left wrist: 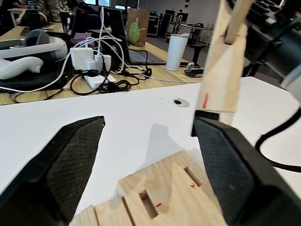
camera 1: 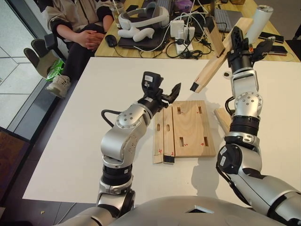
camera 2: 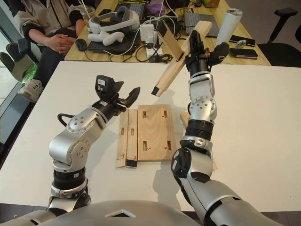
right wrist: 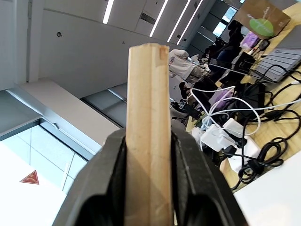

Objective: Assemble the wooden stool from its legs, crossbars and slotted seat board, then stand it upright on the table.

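Hidden / unclear:
- Right forearm covers most of a wooden piece [camera 1: 221,117] lying on the worktop [camera 1: 89,117] just right of the seat board. Cannot tell which part it is.
- Left arm overlaps the far ends of two legs [camera 1: 163,136], so those ends are not readable.
- A thinner wooden strip [camera 2: 173,44] crosses the leg close to the grip. Cannot tell whether it is joined to the leg.
- In the right wrist view the leg is cut off at the lower frame edge, with only its top end in sight.

Tools:
- Right tool [camera 1: 235,41] is raised over the far edge of the worktop, fingers clamped tight on both sides of a stool leg [camera 1: 211,68].
- The leg slopes down toward the robot's left. Its dark-capped lower end hangs in the air above the far edge of the slotted seat board [camera 1: 193,129].
- Left tool [left wrist: 148,162] is partly open and holds nothing. It hovers well above the far left corner of the seat board.
- The leg's lower end is just beside one of its pads [left wrist: 225,174]. Cannot tell if they are in contact.

Parts on worktop:
- Seat board lies flat, slots up, between the two arms.
- Two legs lie flat along its left edge, touching side by side.
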